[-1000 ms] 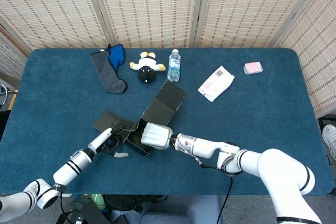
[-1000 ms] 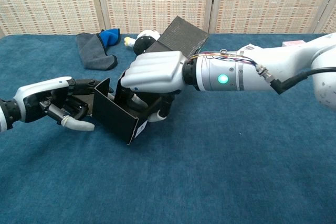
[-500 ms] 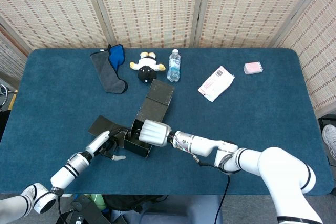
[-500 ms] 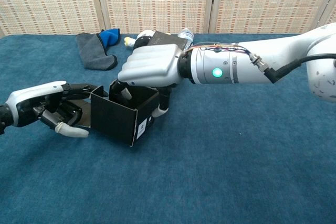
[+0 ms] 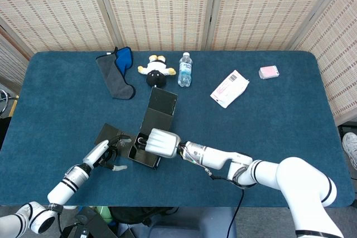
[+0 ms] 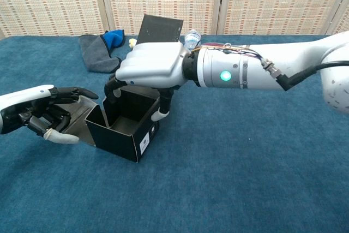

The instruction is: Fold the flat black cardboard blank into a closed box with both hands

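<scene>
**Black box half made on the blue table**

While the blue table [image 5: 268, 132] lay wide under everything, the black cardboard box [image 6: 126, 127] sat near its front edge, open at the top. Its walls stood up. One long flap [image 6: 159, 28] stood up at the back, and another flap [image 5: 106, 135] lay flat to the left.

The right hand [image 6: 151, 66] sat on top of the box with its fingers hooked over the walls, letting go of it. The left hand [image 6: 39, 114] was just beside the flat flap, with fingers spread and nothing in it.

Far back lay a gray and blue cloth [image 5: 116, 71], a white paper packet [image 5: 229, 88], a water bottle [image 5: 185, 69], a small stuffed toy [image 5: 155, 71] and a little pink thing [image 5: 269, 72].
</scene>
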Controlling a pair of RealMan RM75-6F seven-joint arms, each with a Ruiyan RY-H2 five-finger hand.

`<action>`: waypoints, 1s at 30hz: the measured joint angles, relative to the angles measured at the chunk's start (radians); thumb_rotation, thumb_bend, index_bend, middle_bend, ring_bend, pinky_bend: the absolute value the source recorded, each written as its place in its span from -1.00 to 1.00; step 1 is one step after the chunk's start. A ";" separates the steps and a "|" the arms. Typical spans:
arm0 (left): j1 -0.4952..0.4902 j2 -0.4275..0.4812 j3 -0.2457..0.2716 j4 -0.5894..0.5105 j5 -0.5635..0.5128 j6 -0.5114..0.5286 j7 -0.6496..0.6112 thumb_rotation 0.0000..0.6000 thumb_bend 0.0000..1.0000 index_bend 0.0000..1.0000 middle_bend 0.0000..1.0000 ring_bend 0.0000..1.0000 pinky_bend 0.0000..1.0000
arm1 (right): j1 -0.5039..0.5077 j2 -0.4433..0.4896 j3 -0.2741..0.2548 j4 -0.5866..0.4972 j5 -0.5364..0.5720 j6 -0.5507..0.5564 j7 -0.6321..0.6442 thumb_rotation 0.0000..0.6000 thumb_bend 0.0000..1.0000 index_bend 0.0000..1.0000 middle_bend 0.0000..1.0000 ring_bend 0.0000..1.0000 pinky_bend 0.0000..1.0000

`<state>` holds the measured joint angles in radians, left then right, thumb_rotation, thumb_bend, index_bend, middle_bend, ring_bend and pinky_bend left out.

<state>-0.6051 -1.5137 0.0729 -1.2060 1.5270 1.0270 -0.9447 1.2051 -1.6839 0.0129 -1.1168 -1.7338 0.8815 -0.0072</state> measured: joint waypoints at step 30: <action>0.012 0.042 -0.050 -0.065 -0.010 -0.023 0.042 1.00 -0.81 -0.88 -0.73 0.35 0.68 | -0.486 0.100 0.053 -0.613 0.650 0.113 0.142 1.00 -1.00 -1.00 -0.98 0.31 1.00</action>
<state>-0.5935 -1.4714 0.0231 -1.2714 1.5168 1.0040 -0.9029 0.7190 -1.5835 0.0662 -1.7298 -1.0834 0.9942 0.1345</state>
